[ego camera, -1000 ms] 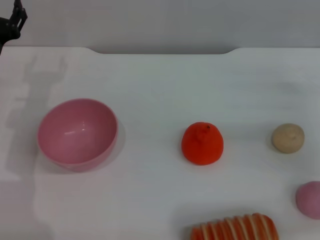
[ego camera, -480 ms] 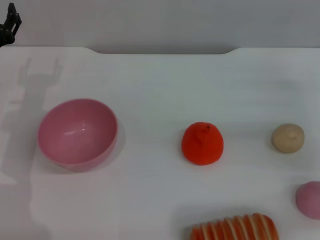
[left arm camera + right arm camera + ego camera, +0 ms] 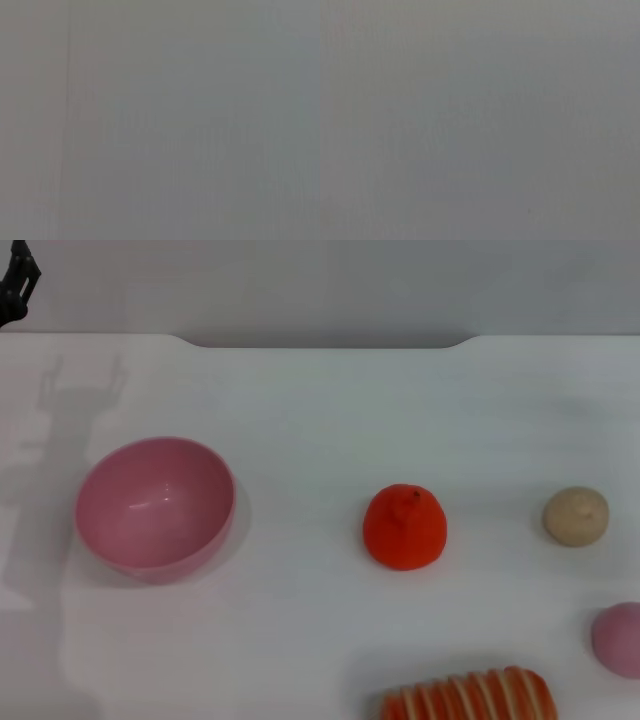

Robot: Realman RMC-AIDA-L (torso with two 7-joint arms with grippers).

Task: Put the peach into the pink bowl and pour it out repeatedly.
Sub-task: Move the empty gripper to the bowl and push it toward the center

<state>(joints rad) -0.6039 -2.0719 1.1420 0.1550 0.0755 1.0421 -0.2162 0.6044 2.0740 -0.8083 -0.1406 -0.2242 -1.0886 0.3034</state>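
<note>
Nearest the robot, at the table's [image 3: 320, 390] front edge, lies a striped orange-and-white toy [image 3: 470, 695]. Just beyond it, at the far right edge, sits the peach [image 3: 618, 639], partly cut off, alone and untouched. Farther back, near the middle, stands an orange-red fruit [image 3: 404, 527], with a small beige ball [image 3: 576, 516] to its right. Well apart on the left rests the pink bowl [image 3: 155, 505], upright and empty. Farthest off, in the top left corner above the table's back edge, the left gripper [image 3: 18, 278] has drawn a little farther out of view over the last second; whether its claw is released or clenched I cannot tell. The right gripper is not in sight. Both wrist views show only plain grey. Judging from this, the peach is yet to be picked up, and the task appears to be at its start.
</note>
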